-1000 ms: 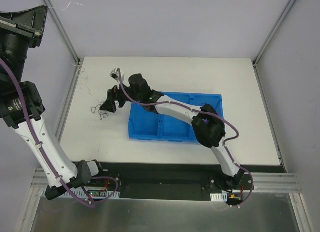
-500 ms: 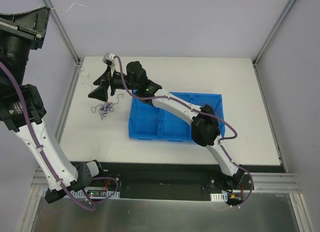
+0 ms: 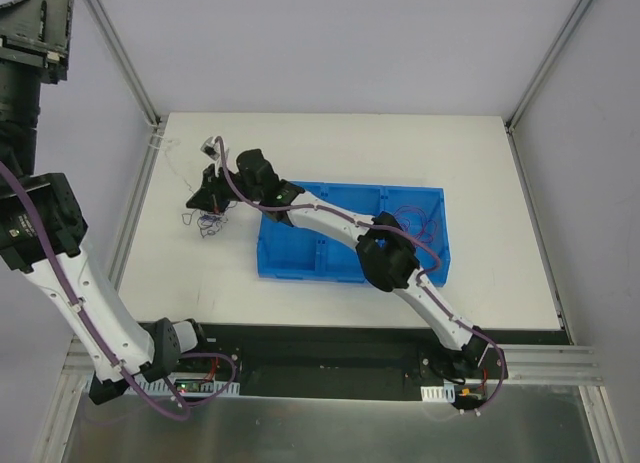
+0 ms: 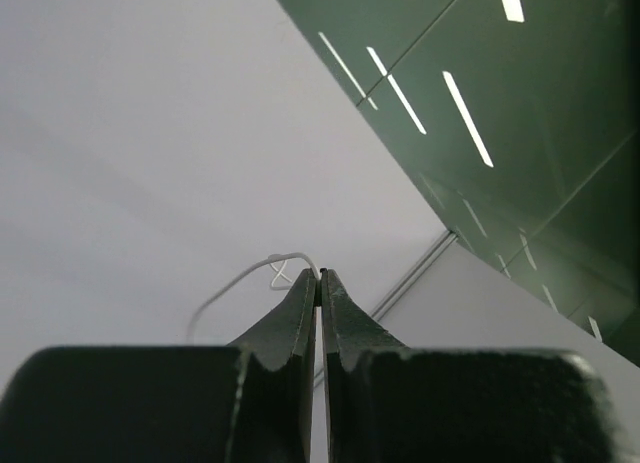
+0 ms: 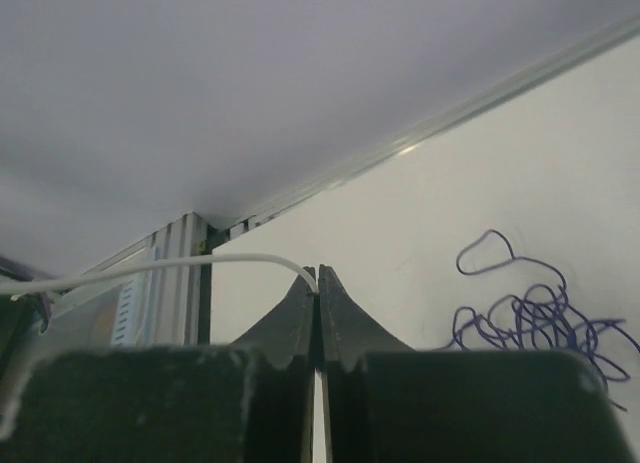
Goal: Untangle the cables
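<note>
A thin white cable [image 4: 240, 277] is pinched at the very tips of my left gripper [image 4: 320, 275], which is shut on it and raised high at the far left. My right gripper [image 5: 317, 274] is also shut on a white cable [image 5: 150, 267], which runs off to the left. In the top view this right gripper [image 3: 193, 197] is held well above the table's left side. A tangled purple cable [image 5: 530, 318] lies on the table just beside it [image 3: 206, 221], apart from the fingers.
A blue bin [image 3: 350, 276] stands mid-table under the right arm, with a loose purple cable [image 3: 415, 223] in its right compartment. A metal frame post [image 3: 125, 58] runs along the table's left edge.
The right gripper was open and lifted; it has moved a little to the left, about level, and shut on the white cable. The left arm has risen slightly.
</note>
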You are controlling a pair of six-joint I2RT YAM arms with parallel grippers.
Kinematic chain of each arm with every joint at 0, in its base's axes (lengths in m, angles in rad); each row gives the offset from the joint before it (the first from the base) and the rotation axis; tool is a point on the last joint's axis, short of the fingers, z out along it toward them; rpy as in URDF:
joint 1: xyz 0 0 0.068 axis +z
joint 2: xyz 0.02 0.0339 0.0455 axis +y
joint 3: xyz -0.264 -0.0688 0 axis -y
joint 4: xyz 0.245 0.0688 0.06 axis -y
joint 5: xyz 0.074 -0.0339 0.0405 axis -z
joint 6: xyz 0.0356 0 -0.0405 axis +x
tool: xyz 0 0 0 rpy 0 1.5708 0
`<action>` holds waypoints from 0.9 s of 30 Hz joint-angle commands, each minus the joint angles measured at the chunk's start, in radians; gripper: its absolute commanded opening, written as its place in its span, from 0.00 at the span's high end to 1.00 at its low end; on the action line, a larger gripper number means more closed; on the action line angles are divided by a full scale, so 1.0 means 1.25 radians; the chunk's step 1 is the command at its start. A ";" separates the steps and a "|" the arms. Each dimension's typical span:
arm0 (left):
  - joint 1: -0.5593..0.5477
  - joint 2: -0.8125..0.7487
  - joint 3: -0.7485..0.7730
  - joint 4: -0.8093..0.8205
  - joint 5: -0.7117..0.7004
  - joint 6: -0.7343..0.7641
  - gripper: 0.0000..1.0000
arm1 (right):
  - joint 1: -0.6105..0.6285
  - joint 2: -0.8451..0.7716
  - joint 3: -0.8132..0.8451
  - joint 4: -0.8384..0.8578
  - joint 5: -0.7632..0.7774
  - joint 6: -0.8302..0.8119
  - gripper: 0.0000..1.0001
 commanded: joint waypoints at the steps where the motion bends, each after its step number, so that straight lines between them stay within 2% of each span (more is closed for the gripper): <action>1: -0.011 0.033 0.162 0.075 -0.080 -0.038 1.00 | 0.000 -0.011 -0.021 0.002 0.098 0.001 0.99; 4: -0.011 0.064 0.299 0.081 -0.125 -0.033 1.00 | -0.007 0.000 -0.028 -0.020 0.156 0.007 1.00; 7: -0.011 0.049 0.349 0.075 -0.128 0.019 1.00 | -0.016 0.013 -0.016 -0.030 0.157 0.028 0.99; 18: -0.009 0.033 0.302 0.075 -0.076 -0.009 1.00 | -0.018 0.014 0.010 -0.084 0.194 -0.011 1.00; 20: -0.009 0.013 0.240 0.077 -0.067 -0.002 1.00 | -0.018 0.005 0.017 -0.103 0.187 -0.020 0.88; 22: -0.009 -0.016 0.168 0.086 -0.054 0.010 1.00 | -0.020 -0.023 0.023 -0.130 0.176 -0.027 0.65; 24: -0.009 -0.038 0.093 0.088 -0.037 0.020 1.00 | -0.020 -0.067 0.016 -0.167 0.161 -0.051 0.47; 27: -0.009 -0.064 -0.021 0.098 0.007 0.023 1.00 | -0.029 -0.169 -0.024 -0.231 0.164 -0.086 0.32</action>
